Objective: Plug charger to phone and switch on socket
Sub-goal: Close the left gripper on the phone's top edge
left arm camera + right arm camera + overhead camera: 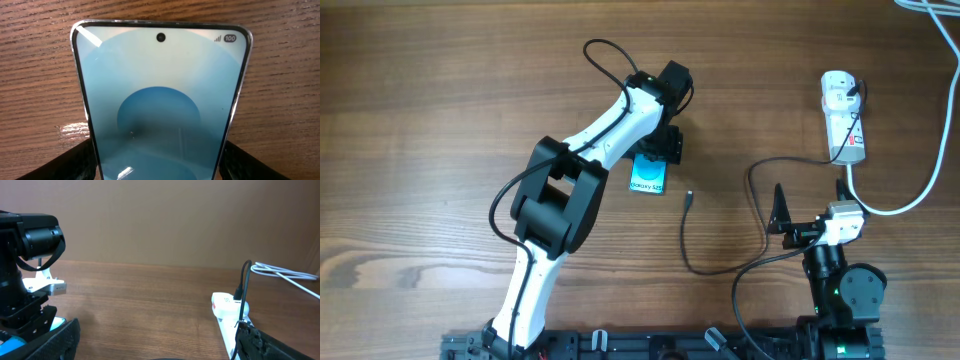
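The phone (pixel 647 181) lies flat on the wooden table with its cyan screen up. In the left wrist view the phone (pixel 160 100) fills the middle of the frame. My left gripper (pixel 660 148) (pixel 160 162) is down over its far end, with one finger against each long edge. The charger is a thin black cable with its connector tip (pixel 688 198) lying loose on the table right of the phone. The cable loops back and is plugged into the socket (pixel 842 118) (pixel 226 311) at the back right. My right gripper (pixel 782 213) (pixel 160 337) is open and empty, near the cable loop.
The socket's thick white cord (pixel 930 180) (pixel 285 272) curves along the right side and off the top edge. The left arm (pixel 30 255) stands across the middle of the table. The arm bases sit at the front edge.
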Action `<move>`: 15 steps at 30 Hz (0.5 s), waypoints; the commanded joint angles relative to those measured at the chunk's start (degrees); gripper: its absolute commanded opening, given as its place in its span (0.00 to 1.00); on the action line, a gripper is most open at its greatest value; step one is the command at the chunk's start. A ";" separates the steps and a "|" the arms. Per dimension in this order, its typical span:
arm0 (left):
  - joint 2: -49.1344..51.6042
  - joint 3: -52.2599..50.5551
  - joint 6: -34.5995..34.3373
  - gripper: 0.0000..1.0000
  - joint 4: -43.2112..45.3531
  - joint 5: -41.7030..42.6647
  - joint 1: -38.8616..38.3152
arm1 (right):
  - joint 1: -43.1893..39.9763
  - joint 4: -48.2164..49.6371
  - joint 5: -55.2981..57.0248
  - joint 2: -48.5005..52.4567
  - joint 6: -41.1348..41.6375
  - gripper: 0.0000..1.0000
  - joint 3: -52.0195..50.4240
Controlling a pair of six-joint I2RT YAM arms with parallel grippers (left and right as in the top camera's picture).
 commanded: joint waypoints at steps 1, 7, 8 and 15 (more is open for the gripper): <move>1.53 -1.60 -0.09 0.79 0.57 1.29 -0.55 | 0.17 0.07 0.55 -0.31 -1.01 1.00 -0.09; 1.51 -1.57 -0.13 0.77 0.55 1.53 -0.55 | 0.17 0.07 0.55 -0.31 -0.98 1.00 -0.09; 1.51 -1.57 -0.13 0.75 0.52 1.53 -0.55 | 0.17 0.07 0.55 -0.31 -1.01 1.00 -0.09; 1.14 -1.36 -0.13 0.73 0.04 1.55 -0.55 | 0.17 0.07 0.55 -0.31 -1.03 1.00 -0.09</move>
